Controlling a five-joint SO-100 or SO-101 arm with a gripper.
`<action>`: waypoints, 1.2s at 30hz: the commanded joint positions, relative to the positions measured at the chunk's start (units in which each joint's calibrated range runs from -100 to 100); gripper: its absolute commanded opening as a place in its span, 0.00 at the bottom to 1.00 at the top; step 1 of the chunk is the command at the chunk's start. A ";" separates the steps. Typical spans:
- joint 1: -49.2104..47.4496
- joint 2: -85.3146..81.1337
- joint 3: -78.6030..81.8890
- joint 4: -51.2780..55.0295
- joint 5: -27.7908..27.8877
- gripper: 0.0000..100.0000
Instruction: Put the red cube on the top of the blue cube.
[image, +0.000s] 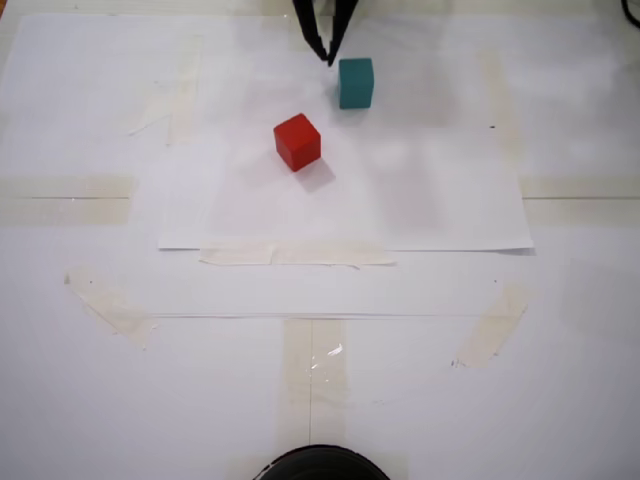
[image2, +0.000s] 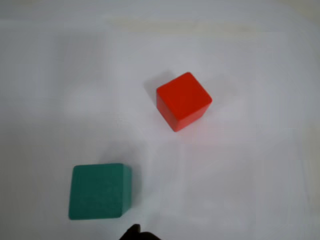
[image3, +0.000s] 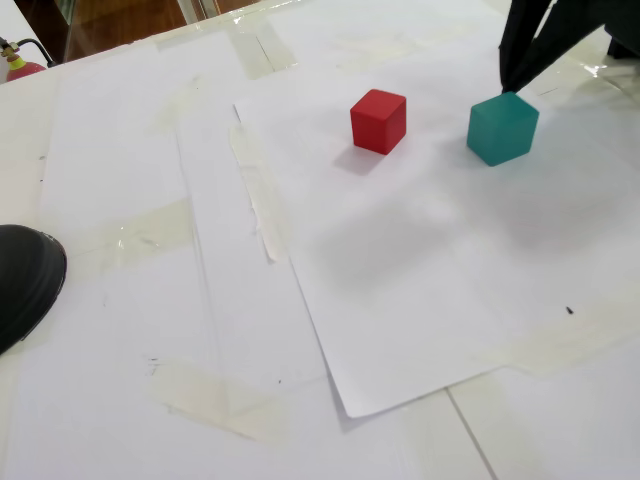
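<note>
The red cube looks light, rigid and matte (grip two opposite flat faces), while the pincer hangs nearly closed, empty, beside the blue cube

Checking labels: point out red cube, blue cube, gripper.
red cube (image: 297, 141), a fixed view, cube centre.
blue cube (image2: 100, 191), wrist view, top face.
gripper (image: 328, 55), a fixed view, between the fingertips.

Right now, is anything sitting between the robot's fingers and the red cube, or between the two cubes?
Nothing visible. The fingers hang beside the blue cube, and only bare white paper lies between them and the red cube, and between both cubes.
</note>
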 joint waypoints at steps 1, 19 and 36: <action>1.45 10.56 -15.93 4.32 -1.47 0.00; 2.96 52.79 -62.51 14.92 3.81 0.00; 2.21 74.60 -91.83 19.65 3.86 0.00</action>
